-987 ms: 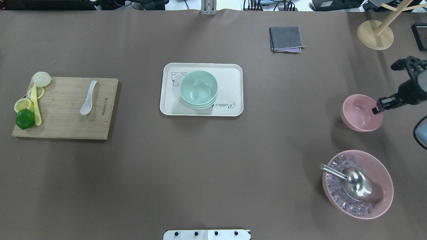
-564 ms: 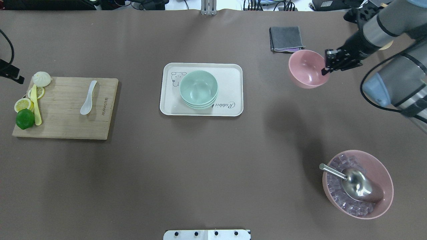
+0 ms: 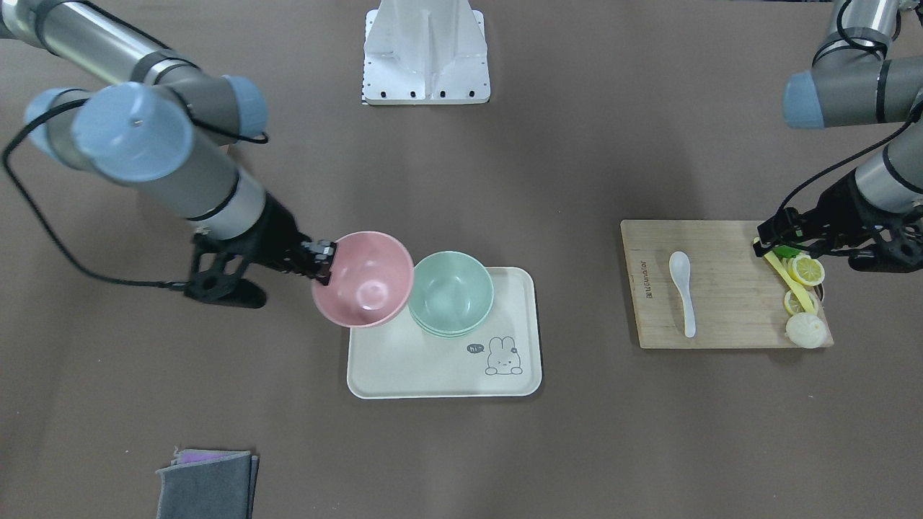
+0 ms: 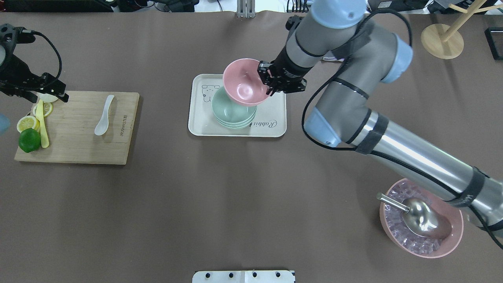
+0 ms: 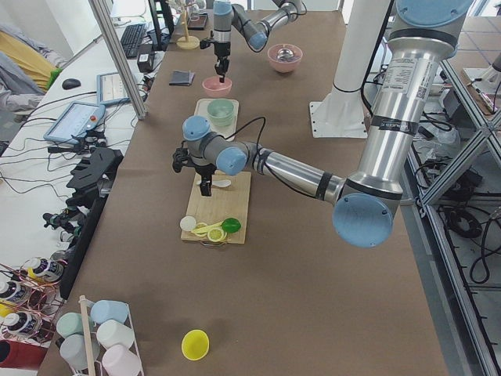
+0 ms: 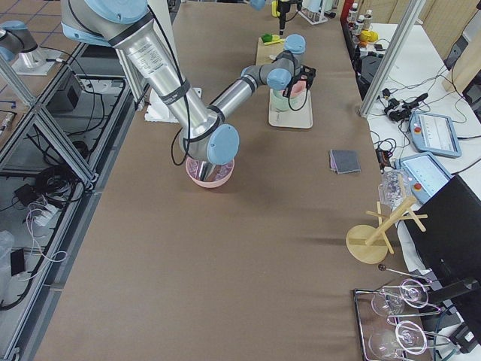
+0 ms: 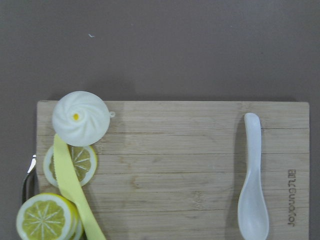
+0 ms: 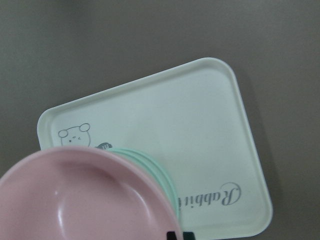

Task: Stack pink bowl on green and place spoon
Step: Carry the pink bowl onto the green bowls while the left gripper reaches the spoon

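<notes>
Overhead exterior: right pincer point(image 4: 268, 83) pinches the pink bowl point(image 4: 241, 83) by its rim, aloft and just short of the green bowl point(image 4: 229, 113).
Light, stiff, smooth ware: your single rim pinch likely lets it tilt or slip. The left pincer point(image 4: 61, 94) is spread wide.

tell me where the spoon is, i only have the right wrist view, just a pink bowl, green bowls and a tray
Observer: The white spoon lies on the cutting board, far over on the robot's left.
Operator: left gripper on it yet
Observer: No, the left gripper hovers over the board's end with the lemon slices, apart from the spoon.
Operator: any other spoon out there
Observer: A metal scoop rests in a large pink bowl of ice cubes near the robot's right.
</notes>
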